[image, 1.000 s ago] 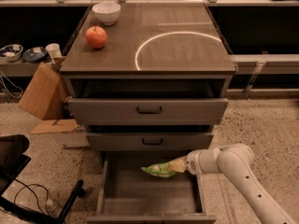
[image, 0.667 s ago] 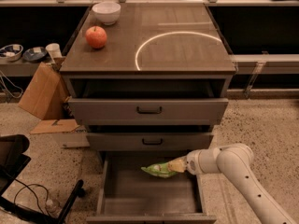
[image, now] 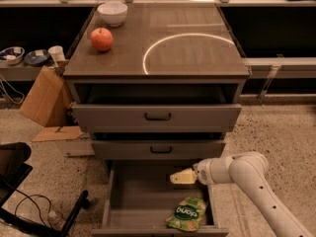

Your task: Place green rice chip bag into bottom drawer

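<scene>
One tool (image: 182, 177), at the end of the white arm (image: 247, 174), hovers inside the open bottom drawer (image: 140, 196), right side, just under the front of the middle drawer (image: 160, 149). It holds nothing; how wide it stands, cannot tell.

Green rice chip bag (image: 187, 214) lies flat on the drawer floor, logo up, in the front right corner. It is nearer the front than the tool and apart from it.

Judgement: the placing looks done; the step in hand is a clean withdrawal.
- Best path is out toward the arm's own side, then up, slowly.
- Keep off the right drawer wall and the middle drawer front overhead.
- Do not sweep low over the bag. It looks light and could skid or snag.

The bag's lower edge sits close to the front lip; touching or not, cannot tell.

Apple (image: 101, 39) and bowl (image: 112, 13) sit on the desk (image: 197, 58) above, well apart and no concern.
</scene>
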`<state>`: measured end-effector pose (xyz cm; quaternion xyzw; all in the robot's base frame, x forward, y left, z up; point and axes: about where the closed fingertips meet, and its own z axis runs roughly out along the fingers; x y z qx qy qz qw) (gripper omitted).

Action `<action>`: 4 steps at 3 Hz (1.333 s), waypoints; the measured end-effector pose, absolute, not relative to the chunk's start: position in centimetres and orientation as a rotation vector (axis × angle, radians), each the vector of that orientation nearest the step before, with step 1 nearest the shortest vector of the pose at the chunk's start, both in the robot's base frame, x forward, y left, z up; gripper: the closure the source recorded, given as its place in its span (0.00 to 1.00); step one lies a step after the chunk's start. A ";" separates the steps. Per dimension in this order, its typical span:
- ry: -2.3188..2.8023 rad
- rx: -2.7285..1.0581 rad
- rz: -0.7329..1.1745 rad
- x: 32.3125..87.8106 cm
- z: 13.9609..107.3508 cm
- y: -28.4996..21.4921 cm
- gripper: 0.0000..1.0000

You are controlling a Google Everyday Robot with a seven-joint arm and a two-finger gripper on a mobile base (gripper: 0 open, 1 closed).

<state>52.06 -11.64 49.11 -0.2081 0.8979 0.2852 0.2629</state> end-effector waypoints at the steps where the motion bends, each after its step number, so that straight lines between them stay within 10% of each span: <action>1: 2.429 -0.563 0.771 52.1 49.1 -11.6 0.00; 4: 2.597 -0.651 0.636 49.4 57.5 -13.9 0.00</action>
